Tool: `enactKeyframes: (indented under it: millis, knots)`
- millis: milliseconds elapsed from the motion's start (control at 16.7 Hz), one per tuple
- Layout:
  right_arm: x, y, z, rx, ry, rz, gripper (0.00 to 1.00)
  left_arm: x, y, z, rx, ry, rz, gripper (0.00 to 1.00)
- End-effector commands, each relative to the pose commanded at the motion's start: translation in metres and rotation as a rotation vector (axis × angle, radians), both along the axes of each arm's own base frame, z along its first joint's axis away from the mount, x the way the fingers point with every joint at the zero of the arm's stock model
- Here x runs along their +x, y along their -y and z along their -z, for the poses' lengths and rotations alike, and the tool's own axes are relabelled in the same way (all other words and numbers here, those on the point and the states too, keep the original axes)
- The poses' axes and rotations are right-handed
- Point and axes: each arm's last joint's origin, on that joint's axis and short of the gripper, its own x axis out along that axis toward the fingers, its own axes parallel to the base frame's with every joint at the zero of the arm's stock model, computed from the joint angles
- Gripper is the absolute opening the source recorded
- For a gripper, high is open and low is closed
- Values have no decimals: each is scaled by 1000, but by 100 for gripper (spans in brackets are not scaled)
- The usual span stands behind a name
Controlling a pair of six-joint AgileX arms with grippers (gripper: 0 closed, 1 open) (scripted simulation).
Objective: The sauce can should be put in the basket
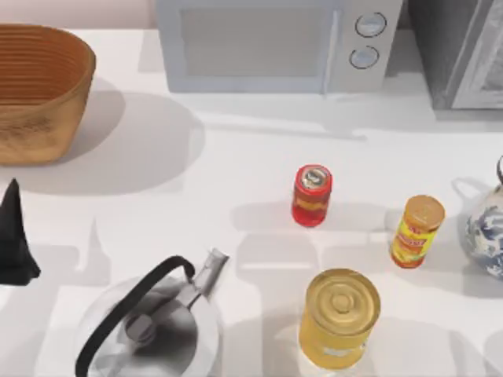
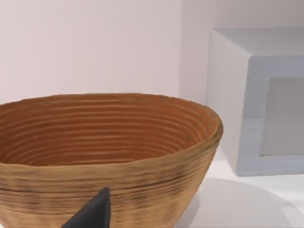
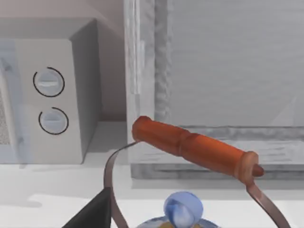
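From above, I see the can (image 1: 312, 195) upright mid-table, right of centre, its long axis vertical; the basket (image 1: 39, 90) sits far off at the back left; my left gripper (image 1: 14, 236) shows as a dark tip at the left edge, well apart from the can, which lies to its right; I judge my right arm nearer, though that is a guess. At the left wrist, the basket (image 2: 104, 156) looms close behind one dark fingertip (image 2: 92, 211); whether the fingers are released or clenched I cannot tell. At the right wrist, a dark fingertip (image 3: 92, 213) sits before a teapot handle (image 3: 194, 147) and the microwave (image 3: 47, 95); again I cannot tell the finger state.
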Motion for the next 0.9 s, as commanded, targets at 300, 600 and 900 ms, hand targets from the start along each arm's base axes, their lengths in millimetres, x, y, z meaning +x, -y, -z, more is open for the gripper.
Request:
enactKeyframes:
  millis: [300, 600, 900]
  knots:
    - [0, 0, 0, 0, 0, 0, 100, 38, 12, -35, 1, 3, 204, 100]
    - [0, 0, 0, 0, 0, 0, 100, 110, 35, -50, 4, 7, 466, 100]
    - [0, 0, 0, 0, 0, 0, 100, 192, 71, -12, 10, 12, 750, 100]
